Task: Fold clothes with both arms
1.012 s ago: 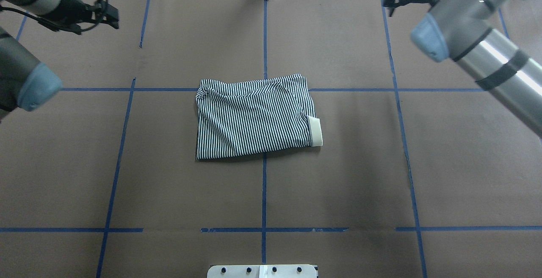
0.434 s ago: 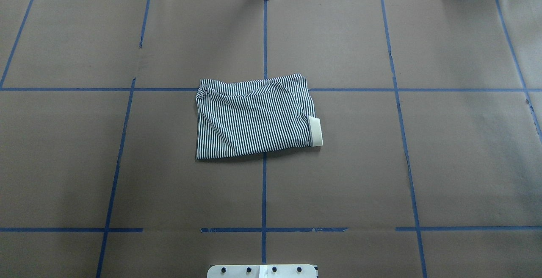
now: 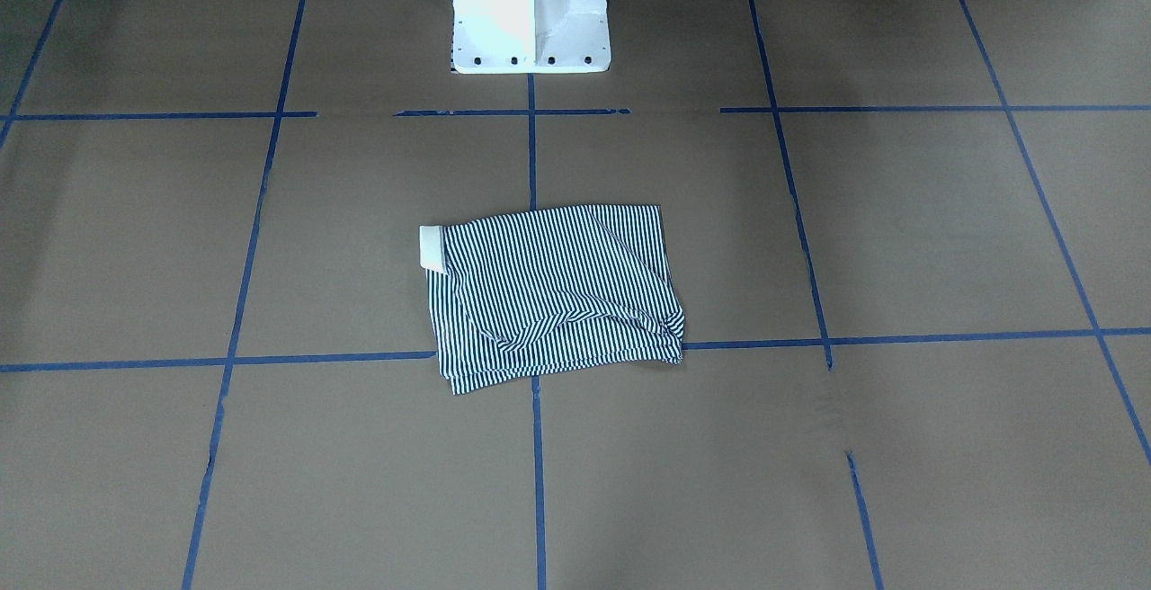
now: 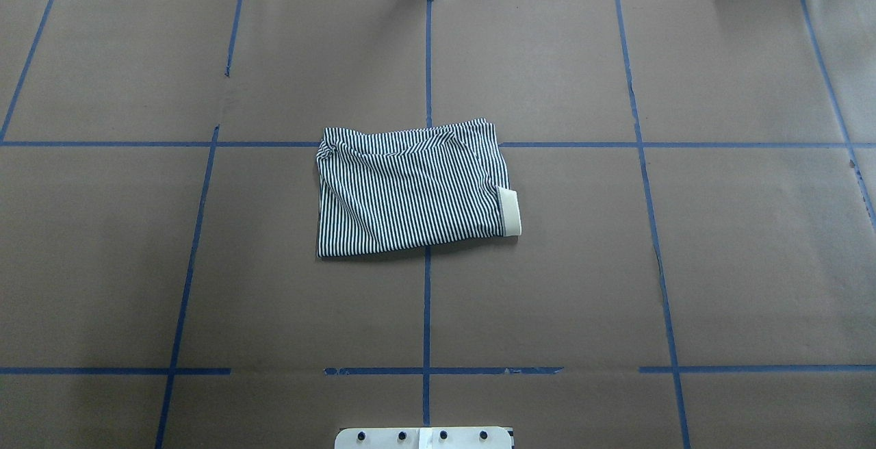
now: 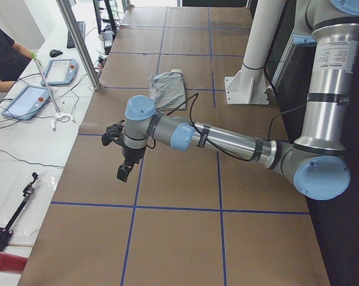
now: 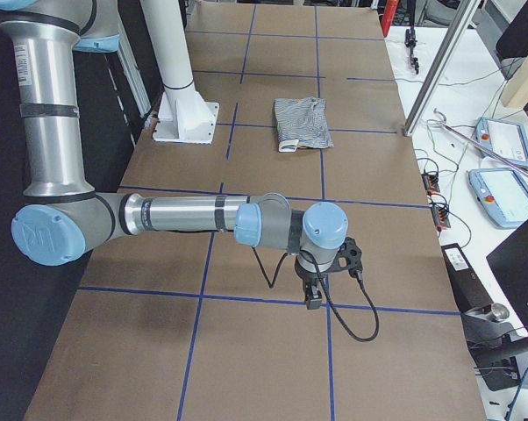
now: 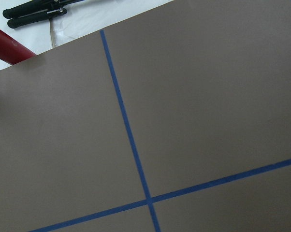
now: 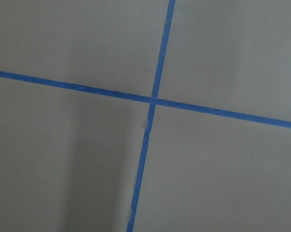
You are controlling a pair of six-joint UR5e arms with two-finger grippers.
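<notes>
The striped navy-and-white shirt (image 4: 410,192) lies folded into a compact rectangle at the table's centre, with a cream band (image 4: 508,211) sticking out at its right edge. It also shows in the front-facing view (image 3: 553,289) and small in both side views (image 5: 167,89) (image 6: 301,123). Neither arm appears in the overhead or front-facing views. The left gripper (image 5: 124,170) hangs over bare brown paper far from the shirt, and so does the right gripper (image 6: 314,294). I cannot tell whether either is open or shut. Both wrist views show paper and blue tape, the left one also a red tube and a black tool.
The white pedestal base (image 3: 530,14) stands at the robot's edge of the table. Blue tape lines (image 4: 427,298) grid the brown paper. Beyond the far edge are a metal post (image 5: 78,42), control tablets (image 5: 24,101) and a person's arm (image 5: 3,56).
A second ago both arms stood in the overhead view's upper corners; they have swung outward and left that view. The shirt has not moved.
</notes>
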